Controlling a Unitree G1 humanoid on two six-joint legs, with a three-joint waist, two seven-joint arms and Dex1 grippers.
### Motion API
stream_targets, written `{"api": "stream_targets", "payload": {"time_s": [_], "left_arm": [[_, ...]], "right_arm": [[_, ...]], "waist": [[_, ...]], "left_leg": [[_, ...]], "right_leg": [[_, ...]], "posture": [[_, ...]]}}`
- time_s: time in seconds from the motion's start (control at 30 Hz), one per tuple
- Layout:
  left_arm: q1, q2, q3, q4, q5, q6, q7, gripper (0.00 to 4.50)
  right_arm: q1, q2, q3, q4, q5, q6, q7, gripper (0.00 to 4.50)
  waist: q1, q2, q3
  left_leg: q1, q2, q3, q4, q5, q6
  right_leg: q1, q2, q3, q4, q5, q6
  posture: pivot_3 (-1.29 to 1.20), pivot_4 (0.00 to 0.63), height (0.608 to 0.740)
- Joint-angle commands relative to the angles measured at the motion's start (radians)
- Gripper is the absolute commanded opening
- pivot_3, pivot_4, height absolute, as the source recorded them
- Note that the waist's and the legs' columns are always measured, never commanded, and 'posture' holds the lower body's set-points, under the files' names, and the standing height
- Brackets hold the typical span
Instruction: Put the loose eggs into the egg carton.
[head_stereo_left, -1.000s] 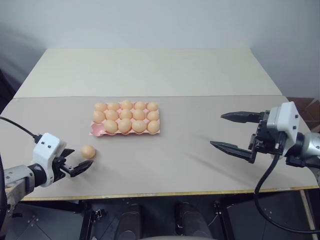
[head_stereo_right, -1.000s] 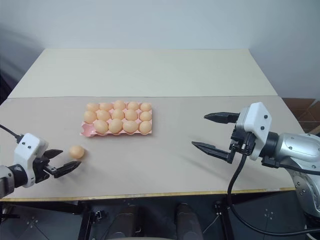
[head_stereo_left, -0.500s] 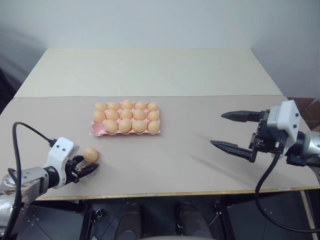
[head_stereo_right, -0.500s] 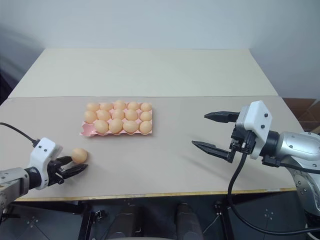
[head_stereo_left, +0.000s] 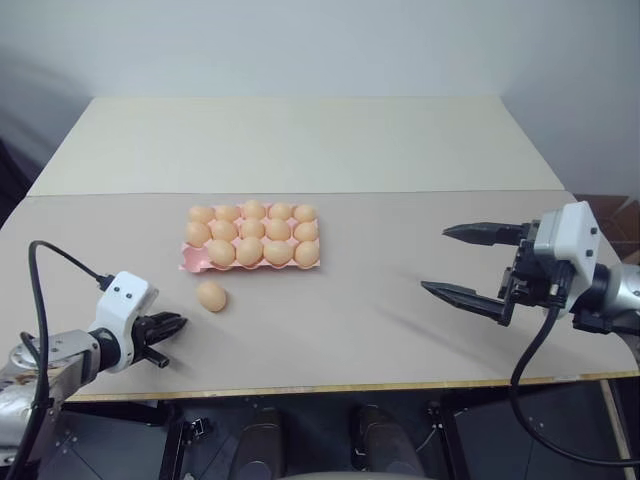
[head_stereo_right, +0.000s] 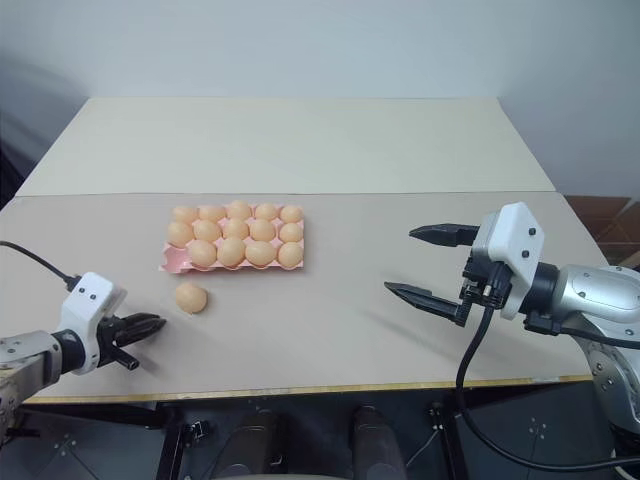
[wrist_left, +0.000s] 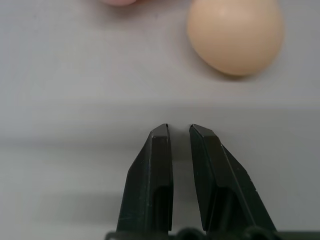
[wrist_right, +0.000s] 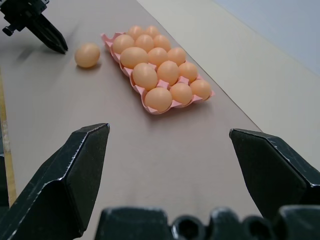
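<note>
Left gripper (head_stereo_left: 172, 325) is lying low over the table (head_stereo_left: 330, 320), near its front edge, reaching toward the carton (head_stereo_left: 253, 238) from the near-left. Its black fingers (wrist_left: 152, 180) are pressed nearly together with only a thin slit between them, holding nothing. White housing behind the fingers, black cable looping off the wrist.

Right gripper (head_stereo_left: 465, 262) is hanging above the table well to the right of the carton, roughly level and pointing toward it. Its two tapered fingers (wrist_right: 75, 170) are standing wide apart, empty.

Egg (head_stereo_left: 210, 296) is resting loose on the table just in front of the carton's near-left corner, apart from it, between the carton and the left gripper and clear of the fingertips. Smooth, matte, pale orange-tan oval.

Carton is a flat pink moulded tray with a scalloped rim, sitting left of the table's middle. Matching eggs are filling its cups, except the near-left corner cup (head_stereo_left: 193, 260), which is showing bare pink.

Table is a plain matte beige top with a seam running across behind the carton. No readable writing or labels anywhere.
</note>
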Motion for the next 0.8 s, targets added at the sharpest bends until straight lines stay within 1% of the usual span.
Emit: {"api": "stream_targets", "payload": {"time_s": [0.03, 0.13, 0.17, 0.3, 0.37, 0.47, 0.7, 0.8], "left_arm": [[0.052, 0.001, 0.083, -0.047, -0.026, -0.048, -0.063, 1.34], [0.08, 0.002, 0.119, -0.075, -0.06, -0.06, -0.108, 2.23], [0.081, 0.001, 0.123, -0.077, -0.065, -0.059, -0.11, 2.6], [0.046, -0.019, 0.114, -0.065, -0.078, -0.055, -0.092, 3.85], [0.021, -0.051, 0.086, -0.074, -0.059, -0.055, -0.041, 4.47], [-0.007, -0.109, 0.055, -0.084, -0.042, -0.055, 0.026, 4.47], [-0.027, -0.266, -0.005, -0.18, -0.113, -0.011, 0.12, 4.47], [-0.056, -0.339, -0.046, -0.207, -0.121, 0.027, 0.201, 4.47]], "right_arm": [[-0.008, -0.013, -0.033, -0.026, 0.026, -0.001, 0.001, 4.5], [-0.007, -0.009, -0.027, -0.027, 0.023, -0.004, 0.001, 4.5], [-0.007, -0.008, -0.026, -0.028, 0.022, -0.005, 0.0, 4.5], [-0.007, -0.003, -0.017, -0.029, 0.019, -0.008, -0.002, 4.5], [-0.007, -0.001, -0.018, -0.03, 0.02, -0.009, -0.003, 4.5], [-0.006, -0.001, -0.021, -0.031, 0.02, -0.009, -0.002, 4.5], [-0.004, 0.002, -0.02, -0.038, 0.019, -0.011, -0.006, 4.5], [-0.008, 0.005, -0.014, -0.039, 0.018, -0.011, -0.009, 4.5]], "waist": [[-0.002, 0.0, 0.0], [0.002, 0.0, 0.0], [0.004, 0.0, 0.0], [0.007, 0.0, 0.0], [0.006, 0.0, 0.0], [0.004, 0.0, 0.0], [0.003, 0.0, 0.0], [0.003, 0.0, 0.0]], "left_leg": [[0.0, 0.0, 0.0, 0.0, 0.0, 0.0], [-0.001, 0.0, 0.0, 0.0, 0.0, 0.0], [-0.001, 0.0, 0.0, 0.0, 0.0, 0.0], [0.0, 0.0, 0.0, 0.0, 0.0, 0.0], [0.0, 0.0, 0.0, 0.0, 0.0, 0.0], [-0.001, 0.0, 0.0, 0.0, 0.0, 0.0], [-0.001, -0.001, 0.0, 0.0, 0.0, 0.0], [0.0, -0.001, 0.0, 0.001, 0.0, 0.0]], "right_leg": [[0.0, 0.0, 0.0, 0.0, 0.0, 0.0], [-0.001, 0.0, 0.0, 0.0, 0.0, 0.0], [-0.001, 0.0, 0.0, 0.0, 0.0, 0.0], [0.0, -0.001, 0.0, 0.0, 0.0, 0.0], [0.0, -0.001, 0.0, 0.0, 0.0, 0.0], [0.0, 0.0, 0.0, 0.0, 0.0, 0.0], [0.001, 0.0, 0.0, 0.0, 0.0, 0.001], [0.002, 0.0, 0.0, 0.0, 0.0, 0.001]], "posture": [[0.0, 0.15, 0.74], [0.0, 0.15, 0.74], [0.0, 0.15, 0.74], [0.0, 0.15, 0.74], [0.0, 0.15, 0.74], [0.0, 0.15, 0.74], [0.0, 0.15, 0.74], [0.0, 0.15, 0.74]]}}
